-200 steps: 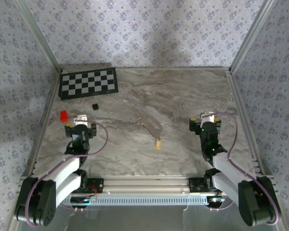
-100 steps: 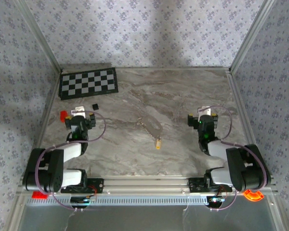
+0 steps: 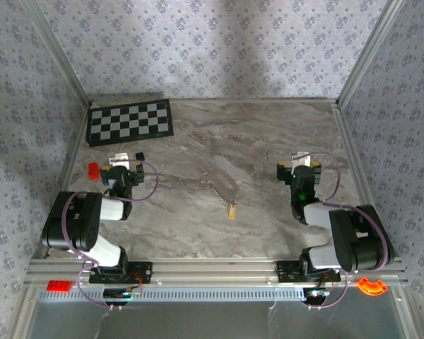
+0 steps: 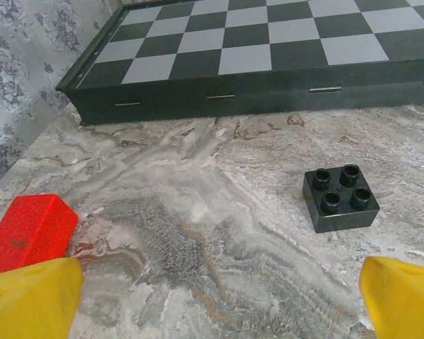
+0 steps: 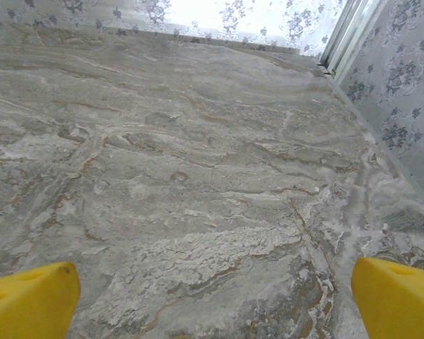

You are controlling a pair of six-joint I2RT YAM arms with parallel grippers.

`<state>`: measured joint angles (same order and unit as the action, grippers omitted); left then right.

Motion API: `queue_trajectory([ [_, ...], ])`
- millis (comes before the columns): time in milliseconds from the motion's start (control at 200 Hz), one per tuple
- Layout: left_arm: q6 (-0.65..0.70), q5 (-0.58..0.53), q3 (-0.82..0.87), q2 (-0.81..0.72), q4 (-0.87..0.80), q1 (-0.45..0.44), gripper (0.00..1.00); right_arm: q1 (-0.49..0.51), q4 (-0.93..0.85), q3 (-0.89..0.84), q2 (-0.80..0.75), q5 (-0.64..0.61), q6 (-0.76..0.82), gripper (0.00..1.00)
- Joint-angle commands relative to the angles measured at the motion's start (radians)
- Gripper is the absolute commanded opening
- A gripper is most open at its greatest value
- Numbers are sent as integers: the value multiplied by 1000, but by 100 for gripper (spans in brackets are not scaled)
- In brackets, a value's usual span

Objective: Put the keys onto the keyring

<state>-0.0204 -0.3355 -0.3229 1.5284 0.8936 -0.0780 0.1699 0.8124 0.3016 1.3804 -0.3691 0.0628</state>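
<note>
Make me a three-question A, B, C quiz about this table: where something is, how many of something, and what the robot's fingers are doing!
1. Where is the tiny silver key with the yellow plastic head? A on the checkerboard; B on the grey marble tabletop; C in the fingers.
2. How many studs top the small black plastic block? A two; B four; C six.
3. The left arm's yellow fingers are: A open, empty; B shut on a red block; C shut on the key.
Answers: B, it lies mid-table; B, four studs show; A, they stand wide apart.
</note>
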Motion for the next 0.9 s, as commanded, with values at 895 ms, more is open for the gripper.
queue_trajectory([
  [895,-41,69,-68,8,-35,53,100,-153,88,58,161,122,-70,100],
])
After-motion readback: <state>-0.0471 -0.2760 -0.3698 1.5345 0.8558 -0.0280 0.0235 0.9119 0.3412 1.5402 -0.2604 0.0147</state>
